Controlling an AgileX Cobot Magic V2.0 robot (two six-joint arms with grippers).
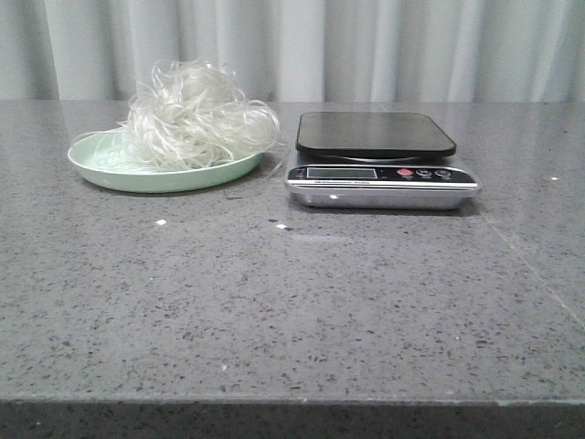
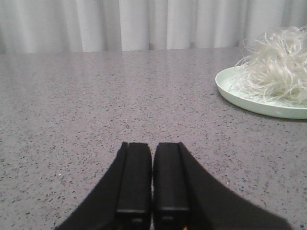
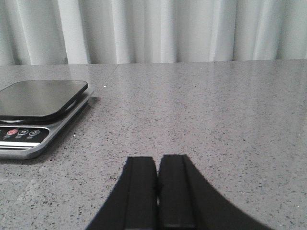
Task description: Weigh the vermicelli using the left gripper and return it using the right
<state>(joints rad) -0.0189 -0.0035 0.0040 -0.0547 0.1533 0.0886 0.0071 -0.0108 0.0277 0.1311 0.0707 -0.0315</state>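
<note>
The vermicelli [image 1: 199,117], a fluffy whitish tangle of thin strands, rests on a pale green plate [image 1: 110,169] at the back left of the table. To the plate's right stands a kitchen scale [image 1: 377,134] with a bare black platform. Neither arm shows in the front view. In the left wrist view my left gripper [image 2: 153,145] is shut and holds nothing, low over bare table, with the vermicelli [image 2: 277,72] and plate [image 2: 229,88] off to its right. In the right wrist view my right gripper [image 3: 158,158] is shut and holds nothing; the scale [image 3: 41,99] stands apart from it.
A grey speckled stone tabletop [image 1: 302,302] spreads in front of plate and scale, its front edge near the camera. Pale curtains [image 1: 366,46] hang behind the table. A few small crumbs [image 1: 161,222] lie on the surface ahead of the plate.
</note>
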